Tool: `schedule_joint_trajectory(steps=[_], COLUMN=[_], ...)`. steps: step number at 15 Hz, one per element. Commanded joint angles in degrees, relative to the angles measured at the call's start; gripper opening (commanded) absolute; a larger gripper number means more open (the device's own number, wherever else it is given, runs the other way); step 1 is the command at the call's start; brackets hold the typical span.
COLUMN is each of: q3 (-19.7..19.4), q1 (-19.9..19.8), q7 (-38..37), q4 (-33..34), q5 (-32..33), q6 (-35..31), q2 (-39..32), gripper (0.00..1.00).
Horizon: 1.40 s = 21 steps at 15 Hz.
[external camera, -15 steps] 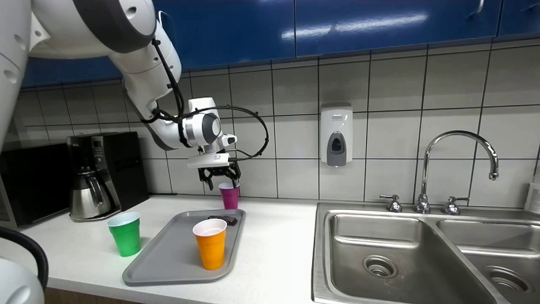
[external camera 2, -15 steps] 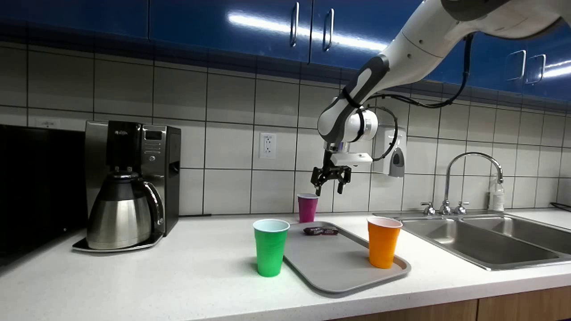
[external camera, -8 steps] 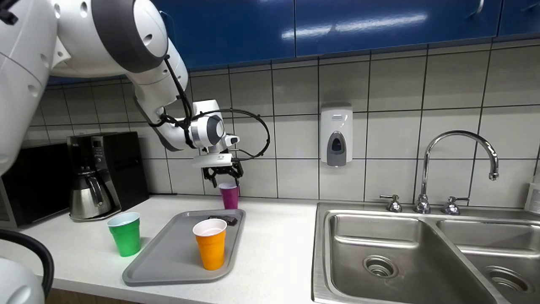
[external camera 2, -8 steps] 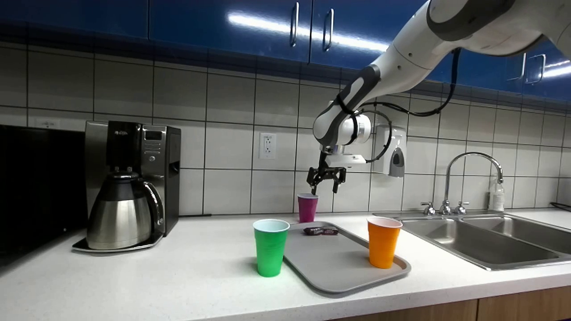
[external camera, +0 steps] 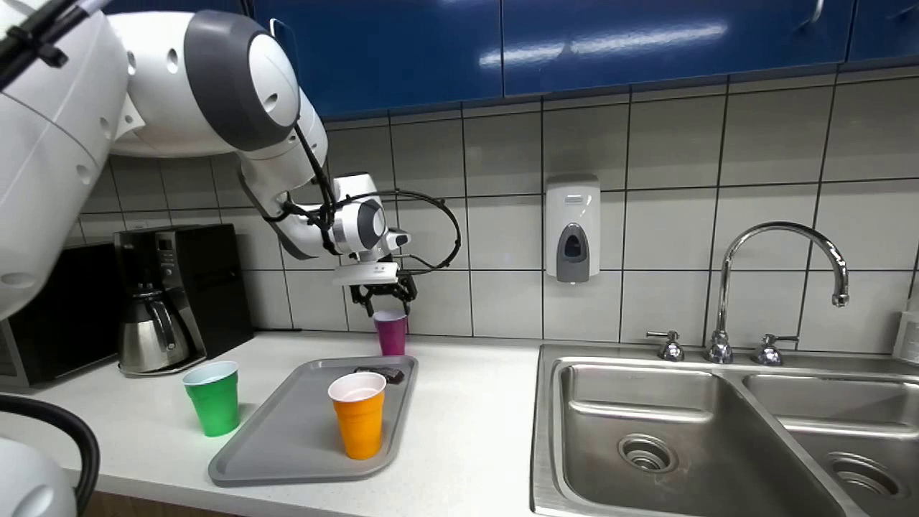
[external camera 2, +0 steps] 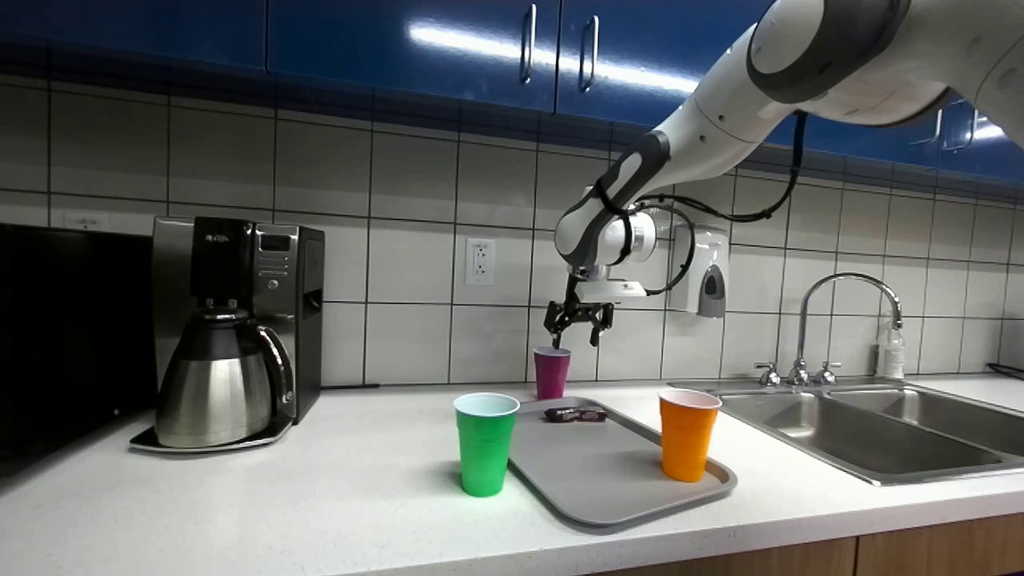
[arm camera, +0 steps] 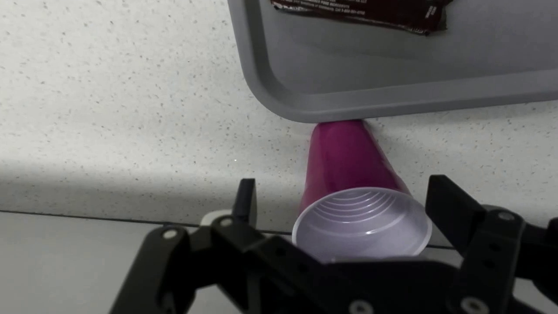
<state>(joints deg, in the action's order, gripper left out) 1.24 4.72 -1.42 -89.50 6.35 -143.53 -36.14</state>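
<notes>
My gripper (external camera: 388, 311) is open with nothing in its fingers. It points down just over the purple cup (external camera: 391, 336), which stands upright against the far edge of the grey tray (external camera: 287, 438). In an exterior view the gripper (external camera 2: 575, 344) sits slightly to the right of the purple cup (external camera 2: 551, 374), one fingertip just above its rim. In the wrist view the white-lined purple cup (arm camera: 344, 157) shows between the two spread fingers (arm camera: 344, 194); the gripper body hides part of its rim. A dark wrapped bar (arm camera: 370, 13) lies on the tray nearby.
An orange cup (external camera: 359, 424) stands on the tray. A green cup (external camera 2: 486, 452) stands on the counter beside it. A coffee maker (external camera 2: 232, 344) is at one end, a steel sink (external camera: 646, 409) at the other. The tiled wall (external camera 2: 412, 336) is close behind the purple cup.
My gripper has moved down a little and sideways toward the purple cup, and its fingertips are now close to the rim. It stays open. The cups, bar and tray have not moved.
</notes>
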Motion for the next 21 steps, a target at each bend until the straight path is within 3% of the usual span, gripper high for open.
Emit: schedule_joint_trajectory(steps=[1,21], q3=[-1.01,-2.76], q1=[0.78,0.96], q7=[-2.39,-6.3], q4=[4.78,13.15], q5=[-0.64,-1.23], q6=[1.37,1.09], q2=[-3.12,-9.44], gripper=[1.0,1.0])
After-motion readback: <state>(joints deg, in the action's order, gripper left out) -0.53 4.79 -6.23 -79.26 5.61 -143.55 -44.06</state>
